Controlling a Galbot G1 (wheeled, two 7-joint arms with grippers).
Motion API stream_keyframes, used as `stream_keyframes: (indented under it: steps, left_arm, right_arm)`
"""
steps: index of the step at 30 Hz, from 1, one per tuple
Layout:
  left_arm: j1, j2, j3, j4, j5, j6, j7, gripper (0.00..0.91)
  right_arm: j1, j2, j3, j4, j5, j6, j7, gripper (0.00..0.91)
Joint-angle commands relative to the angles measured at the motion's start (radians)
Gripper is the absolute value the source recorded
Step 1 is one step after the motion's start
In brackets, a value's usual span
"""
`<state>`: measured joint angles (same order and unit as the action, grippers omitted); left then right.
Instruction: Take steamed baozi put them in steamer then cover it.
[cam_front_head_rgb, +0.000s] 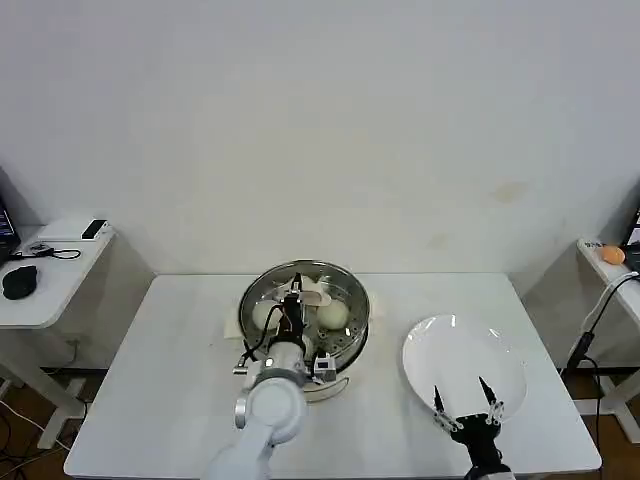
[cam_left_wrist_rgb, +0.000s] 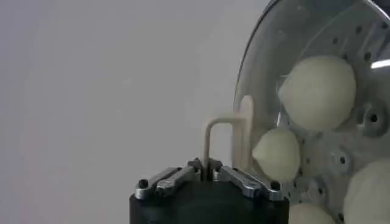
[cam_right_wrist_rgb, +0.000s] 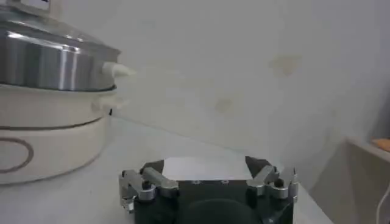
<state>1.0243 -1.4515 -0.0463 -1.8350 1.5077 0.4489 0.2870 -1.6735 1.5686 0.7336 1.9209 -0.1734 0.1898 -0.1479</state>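
Nearest the robot, at the front edge of the tabletop (cam_front_head_rgb: 150, 380), the right gripper (cam_front_head_rgb: 467, 405) hovers at the near rim of the white plate (cam_front_head_rgb: 463, 362), which lies at about four o'clock from the steamer. Its two dark fingers (cam_front_head_rgb: 437, 401) stand spread apart and point forward, nearly level, with nothing between them. In the right wrist view the right gripper (cam_right_wrist_rgb: 207, 176) sits low over the tabletop, fingers wide, with the steamer's steel wall (cam_right_wrist_rgb: 49, 58) and its pale base off to one side, well apart from it.

A little farther in, the left arm reaches forward from the six o'clock side of the steamer (cam_front_head_rgb: 345, 285). The left gripper (cam_front_head_rgb: 292, 300) is over the middle of the pot, and its fingers are pinched on the pale handle (cam_front_head_rgb: 312, 297) of the glass lid (cam_front_head_rgb: 325, 275). In the left wrist view the left gripper (cam_left_wrist_rgb: 208, 172) has its two metal fingers (cam_left_wrist_rgb: 241, 179) closed against the thin looped handle (cam_left_wrist_rgb: 222, 137), which rises from between them, and the clear lid (cam_left_wrist_rgb: 268, 55) spreads beyond the handle, over the pot.

Under the glass, the buns (cam_left_wrist_rgb: 318, 91) lie on the hole-dotted floor. From the head view one bun (cam_front_head_rgb: 333, 314) rests at about three o'clock from the fingers, inside the pot, and another (cam_front_head_rgb: 265, 315) at about nine o'clock, both just beside the gripper and below it.

Farther back and to either side, small side tables (cam_front_head_rgb: 50, 270) stand against the plain wall.
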Motion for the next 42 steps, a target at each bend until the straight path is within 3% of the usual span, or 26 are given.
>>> stream_keyframes:
  steps: [1,9,16,27,30,33,36,39,40,42]
  left_arm:
    - [0.013,0.0,0.003,-0.023,0.002,-0.002,0.004,0.907]
    - [0.052,0.039,-0.013,-0.117,-0.033,-0.001,-0.003,0.907]
    - [0.153,0.135,-0.043,-0.267,-0.115,-0.011,-0.026,0.907]
    - [0.447,0.262,-0.161,-0.521,-0.395,-0.056,-0.128,0.907]
    - [0.538,0.259,-0.266,-0.512,-0.709,-0.102,-0.288,0.907]
    - [0.579,0.192,-0.444,-0.467,-1.3,-0.249,-0.549,0.907]
    - [0.608,0.167,-0.607,-0.424,-1.731,-0.302,-0.608,0.907]
    - [0.628,0.164,-0.707,-0.346,-1.909,-0.325,-0.628,0.907]
    - [0.636,0.166,-0.716,-0.331,-1.927,-0.379,-0.63,0.907]
    - [0.682,0.163,-0.735,-0.299,-1.907,-0.4,-0.592,0.907]
  right_arm:
    - [0.0,0.0,-0.004,-0.001,-0.004,-0.001,0.0,0.907]
    - [0.0,0.003,-0.016,-0.003,-0.013,-0.003,0.001,0.907]
    - [-0.009,0.0,-0.017,0.001,-0.015,-0.003,0.002,0.907]
    - [-0.026,-0.026,-0.03,0.0,0.003,-0.007,0.006,0.907]
    - [-0.038,-0.055,-0.029,0.016,0.031,-0.015,0.002,0.907]
    - [-0.062,-0.108,-0.018,0.038,0.098,-0.014,-0.002,0.907]
    - [-0.075,-0.138,-0.015,0.056,0.149,-0.02,-0.011,0.907]
    - [-0.075,-0.151,-0.047,0.075,0.201,-0.056,-0.02,0.907]
    - [-0.081,-0.155,-0.051,0.076,0.205,-0.055,-0.022,0.907]
    - [-0.086,-0.173,-0.069,0.076,0.22,-0.069,-0.028,0.907]
